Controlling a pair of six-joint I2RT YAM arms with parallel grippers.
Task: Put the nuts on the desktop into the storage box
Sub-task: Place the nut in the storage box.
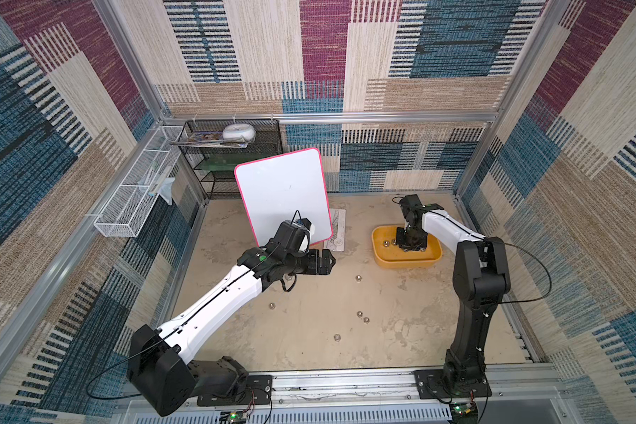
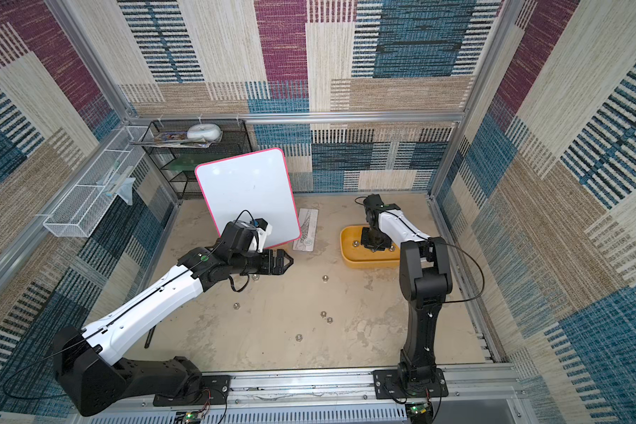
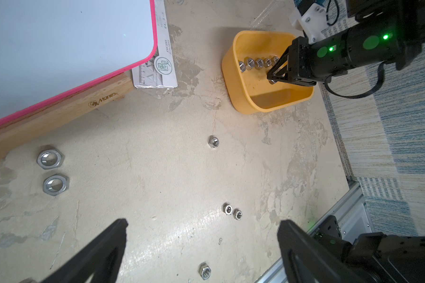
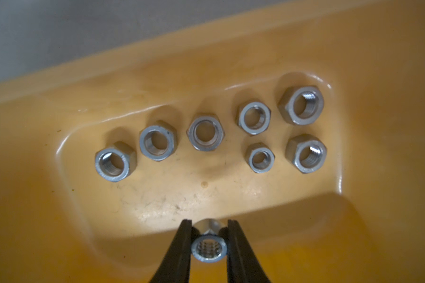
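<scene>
A: Biggest first?

B: Stained beige desktop (image 1: 309,352). Pink-rimmed whiteboard (image 1: 281,191) propped on a wooden base (image 3: 59,117) near the far edge, left of centre. Just in front of it, the left gripper (image 3: 203,224), spread wide and empty, hovering over the desktop.

A: And the storage box?

B: Yellow storage box (image 1: 406,261), toward the far right corner. Dipped inside, the right gripper (image 4: 209,227), clamped on 1 hex nut (image 4: 208,250). Height above the floor hard to tell.

A: Contents?

B: 7 nuts (image 4: 205,132) lying flat on the floor: 5 in a row along 1 wall, 2 beside the row's end.

A: Outside?

B: 7 loose nuts (image 3: 214,141) in the left wrist view: 2 by the wooden base, 1 mid-desktop, a pair just beside each other, 1 toward the near edge, 1 cut off at the bottom left.

A: Step in hand?

B: Release, most likely. Next: part the right fingers, lift straight up clear of the wall without disturbing the row, then back for the loose nuts. Probably sensible to send the left gripper down onto the 2 nearest it.
</scene>
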